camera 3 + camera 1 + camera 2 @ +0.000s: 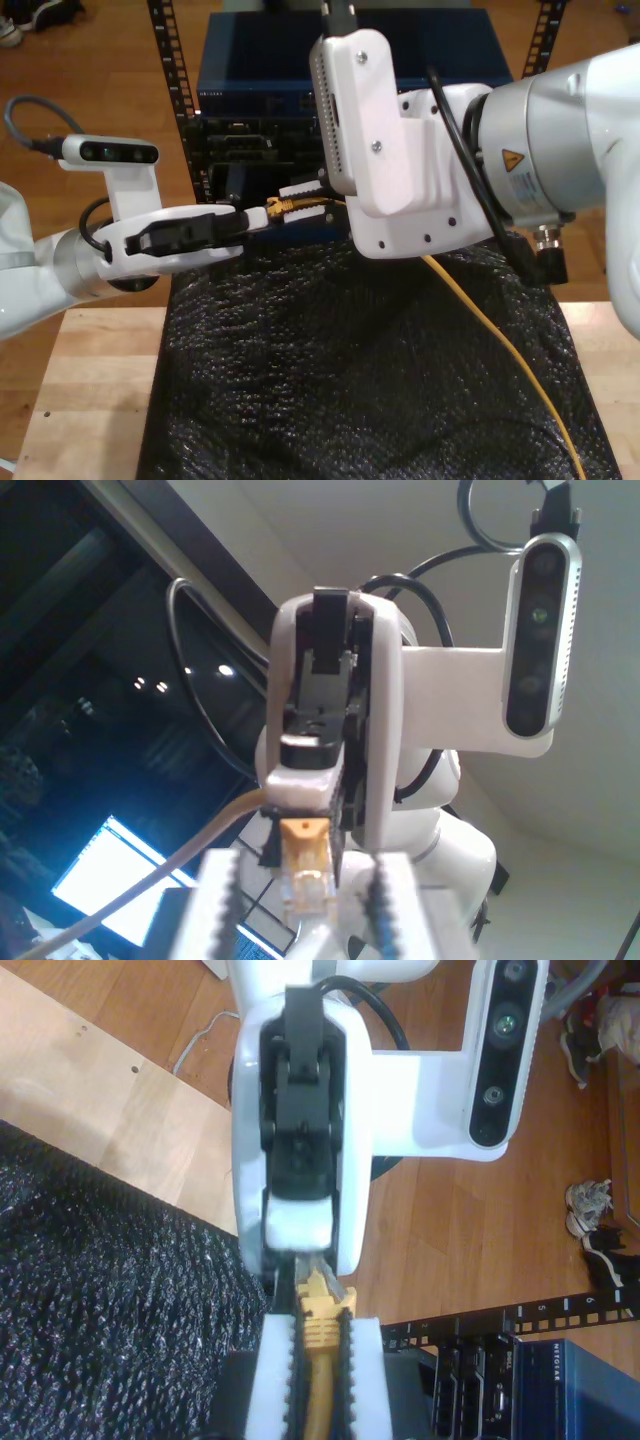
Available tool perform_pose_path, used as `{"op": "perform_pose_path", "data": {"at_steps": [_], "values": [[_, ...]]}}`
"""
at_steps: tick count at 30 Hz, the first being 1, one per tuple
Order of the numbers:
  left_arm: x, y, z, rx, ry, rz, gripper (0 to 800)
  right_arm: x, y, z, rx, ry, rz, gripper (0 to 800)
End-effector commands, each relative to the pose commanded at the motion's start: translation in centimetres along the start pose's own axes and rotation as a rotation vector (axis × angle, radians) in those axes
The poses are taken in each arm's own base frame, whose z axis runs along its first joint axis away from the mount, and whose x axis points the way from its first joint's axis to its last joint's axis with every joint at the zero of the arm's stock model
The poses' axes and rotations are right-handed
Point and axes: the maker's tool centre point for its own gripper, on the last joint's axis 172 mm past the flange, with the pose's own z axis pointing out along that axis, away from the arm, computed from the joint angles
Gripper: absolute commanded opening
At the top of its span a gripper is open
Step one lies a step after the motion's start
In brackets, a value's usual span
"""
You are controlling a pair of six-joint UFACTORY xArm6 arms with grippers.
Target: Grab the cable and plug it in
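Regrasping seems under way: the cable, mid-frame before the rack, is pinched by first hand and second hand; next, one release and port alignment are called for.

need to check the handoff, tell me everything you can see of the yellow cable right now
The cable is thin and yellow-orange, ending in a small clear plastic plug behind a ribbed yellow boot. Its end is held in the air between both arms, above black bubble-wrap matting and in front of the blue rack gear. My second gripper is shut on the cable just behind the boot; my first gripper meets the plug end. The rest trails down toward the exterior view's lower right.
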Motion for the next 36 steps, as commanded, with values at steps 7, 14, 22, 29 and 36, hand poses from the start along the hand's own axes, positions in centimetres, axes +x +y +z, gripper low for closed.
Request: {"op": "perform_pose_path", "data": {"at_steps": [7,14,22,29,36], "values": [[0.0,-0.2,0.0,0.006,0.001,0.001,501,0.0,0.0,0.1,0.001,0.004,0.007,2],[0.1,-0.3,-0.1,0.012,0.002,0.004,631,0.1,0.1,0.1,0.000,0.008,0.017,2],[0.2,-0.8,-0.3,0.032,0.002,0.013,738,-0.8,0.5,0.7,0.006,-0.003,0.059,1],[0.4,-2.8,-1.2,0.122,0.002,0.031,793,-4.4,2.0,-0.5,-0.037,-0.057,0.124,1],[1.4,-4.0,-2.5,0.216,-0.004,0.073,793,-7.5,2.6,-1.5,-0.062,-0.100,0.195,1]]}}
